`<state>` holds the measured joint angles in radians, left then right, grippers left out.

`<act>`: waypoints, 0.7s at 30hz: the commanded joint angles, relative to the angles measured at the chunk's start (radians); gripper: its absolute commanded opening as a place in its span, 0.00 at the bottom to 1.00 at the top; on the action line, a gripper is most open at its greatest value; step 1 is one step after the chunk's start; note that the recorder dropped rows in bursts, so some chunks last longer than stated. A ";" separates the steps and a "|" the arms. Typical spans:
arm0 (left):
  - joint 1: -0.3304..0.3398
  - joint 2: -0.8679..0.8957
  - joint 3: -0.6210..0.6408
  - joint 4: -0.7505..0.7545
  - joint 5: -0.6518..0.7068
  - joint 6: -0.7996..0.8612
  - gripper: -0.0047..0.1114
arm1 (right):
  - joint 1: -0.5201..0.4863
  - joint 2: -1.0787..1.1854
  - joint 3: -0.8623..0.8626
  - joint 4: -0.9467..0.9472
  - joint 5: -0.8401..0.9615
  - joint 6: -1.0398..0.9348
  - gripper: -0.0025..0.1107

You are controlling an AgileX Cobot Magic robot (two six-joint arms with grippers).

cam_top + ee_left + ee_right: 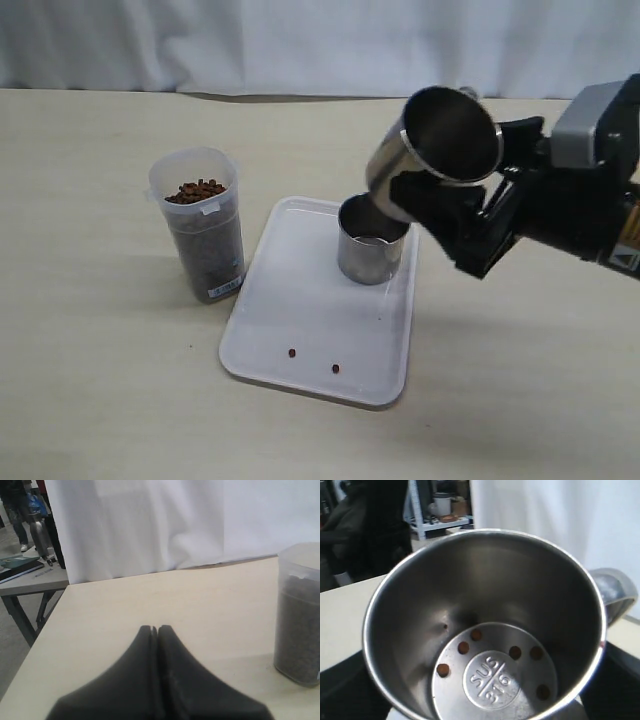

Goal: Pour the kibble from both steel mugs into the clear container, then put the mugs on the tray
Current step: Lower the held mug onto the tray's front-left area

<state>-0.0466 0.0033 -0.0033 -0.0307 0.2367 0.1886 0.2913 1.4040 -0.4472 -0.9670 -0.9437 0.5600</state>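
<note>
I can read one stamp [492,680] — "SUS 316", ringed, on the inside bottom of the steel mug [485,585], lower centre of the right wrist view. In the exterior view, left of centre, the white label [226,288] on the clear container [203,235] is too small to read.

The raised mug [440,150] and the lower mug [372,252] are brushed, satin steel. The tray [300,320] is smooth, glossy white plastic; the clear container [205,250] is frosted, translucent plastic. The kibble [196,190] looks dry, matt brown. The table [100,380] is a matt, pale, wood-like surface. The far curtain [300,40] is white cloth. The left claw [154,630] is matt black.
</note>
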 commanded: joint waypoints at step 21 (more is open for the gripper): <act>-0.008 -0.003 0.003 -0.004 -0.008 -0.002 0.04 | 0.467 0.285 -0.034 0.401 0.201 -0.274 0.07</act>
<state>-0.0466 0.0033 -0.0033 -0.0307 0.2367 0.1886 0.7559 1.6638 -0.4703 -0.6338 -0.7060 0.3353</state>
